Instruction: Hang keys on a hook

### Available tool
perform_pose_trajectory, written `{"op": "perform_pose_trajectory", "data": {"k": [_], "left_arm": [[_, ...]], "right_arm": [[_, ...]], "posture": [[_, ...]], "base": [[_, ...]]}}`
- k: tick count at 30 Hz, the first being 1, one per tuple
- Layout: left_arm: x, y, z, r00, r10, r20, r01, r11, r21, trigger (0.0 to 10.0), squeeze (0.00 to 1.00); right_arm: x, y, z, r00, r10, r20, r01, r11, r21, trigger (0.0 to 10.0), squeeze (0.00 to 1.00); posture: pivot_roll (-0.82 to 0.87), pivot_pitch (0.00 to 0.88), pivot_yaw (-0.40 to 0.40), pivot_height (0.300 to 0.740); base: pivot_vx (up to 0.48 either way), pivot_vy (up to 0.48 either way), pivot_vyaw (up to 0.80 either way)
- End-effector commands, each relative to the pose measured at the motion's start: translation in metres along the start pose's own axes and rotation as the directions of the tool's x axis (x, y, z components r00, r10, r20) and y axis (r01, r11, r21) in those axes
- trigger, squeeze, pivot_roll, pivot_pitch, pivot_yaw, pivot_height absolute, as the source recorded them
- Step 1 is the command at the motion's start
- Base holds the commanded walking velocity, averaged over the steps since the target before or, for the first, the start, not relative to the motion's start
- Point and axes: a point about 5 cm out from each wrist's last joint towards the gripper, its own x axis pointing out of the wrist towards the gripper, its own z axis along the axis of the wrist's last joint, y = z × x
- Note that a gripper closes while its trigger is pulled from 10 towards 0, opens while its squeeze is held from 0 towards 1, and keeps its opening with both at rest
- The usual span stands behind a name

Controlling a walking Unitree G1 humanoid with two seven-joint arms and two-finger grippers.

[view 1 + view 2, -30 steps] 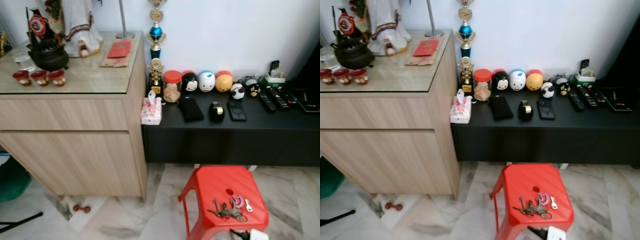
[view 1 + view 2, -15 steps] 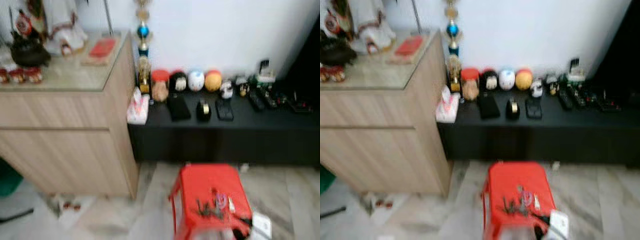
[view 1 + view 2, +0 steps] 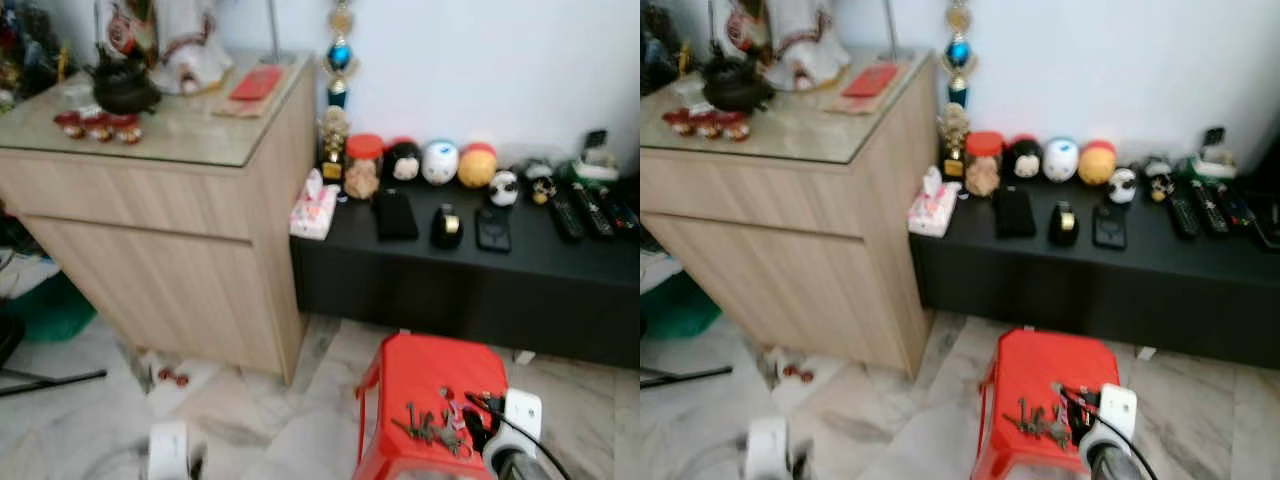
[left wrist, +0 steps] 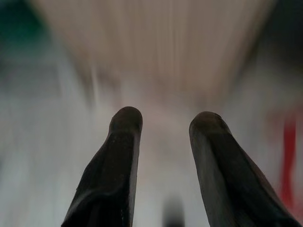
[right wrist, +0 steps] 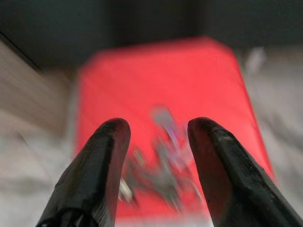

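The keys [image 3: 432, 427] lie in a loose bunch on top of a red stool [image 3: 420, 372], near its front edge and a bit toward the left side. A small pink piece and a little white tag lie with them. No hook can be seen from here.

The right gripper [image 5: 158, 130] hangs just above the keys, on their right side. Its two black fingers [image 5: 102, 156] are apart, with nothing between them, and the keys sit in the gap as seen from the wrist. The picture there is blurry.

I think the step now is picking up the keys. To do it well, the gripper should come straight down over the thickest part of the bunch and squeeze around the ring, not one loose key. It should go slowly, because the stool top is smooth and keys may slide off the edge.

The left gripper [image 4: 161, 125] hangs well above the floor, fingers apart and empty.

The stool stands on a pale marble floor [image 3: 260, 400]. Behind it is a long low black table [image 3: 470, 270] with round toys, phones and remotes. To its left is a wooden cabinet [image 3: 170, 250] with a glass top. The wall [image 3: 500, 70] is white.
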Motion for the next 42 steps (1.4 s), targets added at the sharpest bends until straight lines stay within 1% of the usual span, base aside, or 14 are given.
{"op": "perform_pose_trajectory", "data": {"k": [1,5,8,9,11,13,14,18,21,23,26,30,35,42], "left_arm": [[0.0,0.0,0.008,0.998,-0.004,0.066,0.006,1.0,-0.022,10.0,0.0],[0.002,-0.007,0.031,0.976,-0.041,0.213,0.05,0.998,-0.034,10.0,0.0],[0.0,-0.012,0.04,0.959,-0.063,0.276,0.077,0.996,-0.042,10.0,0.0],[-0.002,-0.013,0.04,0.957,-0.065,0.284,0.08,0.996,-0.042,10.0,0.0],[-0.005,-0.012,0.04,0.954,-0.063,0.292,0.08,0.996,-0.048,10.0,0.0],[-0.008,-0.01,0.039,0.955,-0.023,0.296,0.055,0.994,-0.099,10.0,0.0],[-0.009,-0.009,0.041,0.952,-0.004,0.305,0.048,0.99,-0.136,10.0,0.0],[-0.009,-0.012,0.046,0.946,-0.04,0.321,0.084,0.988,-0.127,10.0,0.0],[-0.009,-0.014,0.045,0.949,-0.068,0.308,0.106,0.988,-0.111,10.0,0.0],[-0.012,-0.018,0.042,0.951,-0.101,0.291,0.131,0.988,-0.085,10.0,0.0],[-0.014,-0.019,0.037,0.956,-0.122,0.268,0.145,0.987,-0.07,10.0,0.0],[-0.016,-0.012,0.025,0.97,-0.106,0.219,0.125,0.989,-0.076,10.0,0.0],[-0.016,-0.012,0.022,0.973,-0.106,0.205,0.123,0.99,-0.074,10.0,0.0],[-0.019,-0.008,0.013,0.982,-0.114,0.151,0.124,0.99,-0.063,10.0,0.0]], "right_arm": [[0.003,0.004,0.012,0.998,0.02,0.063,-0.02,1.0,-0.005,10.0,0.0],[0.004,0.014,0.024,0.986,0.051,0.161,-0.048,0.999,-0.021,10.0,0.0],[0.001,0.019,0.029,0.969,0.05,0.243,-0.043,0.998,-0.034,10.0,0.0],[0.0,0.021,0.029,0.965,0.058,0.258,-0.044,0.997,-0.06,10.0,0.0],[-0.003,0.025,0.027,0.961,0.083,0.265,-0.056,0.993,-0.108,10.0,0.0],[-0.004,0.029,0.024,0.958,0.114,0.262,-0.084,0.989,-0.122,10.0,0.0],[-0.006,0.033,0.021,0.957,0.139,0.253,-0.101,0.982,-0.157,10.0,0.0],[-0.006,0.038,0.016,0.96,0.163,0.229,-0.113,0.97,-0.215,10.0,0.0],[-0.007,0.039,0.016,0.958,0.165,0.233,-0.106,0.963,-0.246,10.0,0.0],[-0.01,0.033,0.017,0.956,0.145,0.256,-0.076,0.962,-0.263,10.0,0.0],[-0.011,0.029,0.016,0.957,0.118,0.266,-0.051,0.968,-0.245,10.0,0.0],[-0.012,0.034,0.008,0.967,0.125,0.222,-0.065,0.964,-0.257,10.0,0.0],[-0.012,0.035,0.007,0.967,0.131,0.22,-0.071,0.963,-0.261,10.0,0.0],[-0.013,0.039,-0.005,0.976,0.138,0.165,-0.091,0.959,-0.268,10.0,0.0]], "posture": [[-0.08,0.0,-0.012,0.74],[-0.07,0.0,-0.006,0.74],[-0.07,0.0,0.005,0.74],[-0.07,0.0,0.005,0.74],[-0.07,0.0,0.009,0.74],[-0.07,0.0,0.009,0.74],[-0.04,0.0,0.006,0.74],[-0.04,0.0,0.01,0.74],[-0.06,0.0,0.025,0.74],[-0.06,0.0,0.029,0.74],[-0.06,0.0,0.028,0.74],[-0.07,0.0,0.023,0.735],[-0.08,0.0,0.032,0.72],[-0.08,0.0,0.061,0.7]], "base": [[0.0,0.0,0.0],[0.0,0.0,0.0],[0.0,0.0,0.0],[0.0,0.0,0.0],[0.0,0.0,0.0],[0.0,0.0,0.0],[0.0,0.0,0.0],[0.0,0.0,0.0],[0.0,0.0,0.0],[0.0,0.0,0.0],[0.0,0.0,0.0],[0.0,0.0,0.0],[0.0,0.0,0.0],[0.0,0.0,0.0]]}}
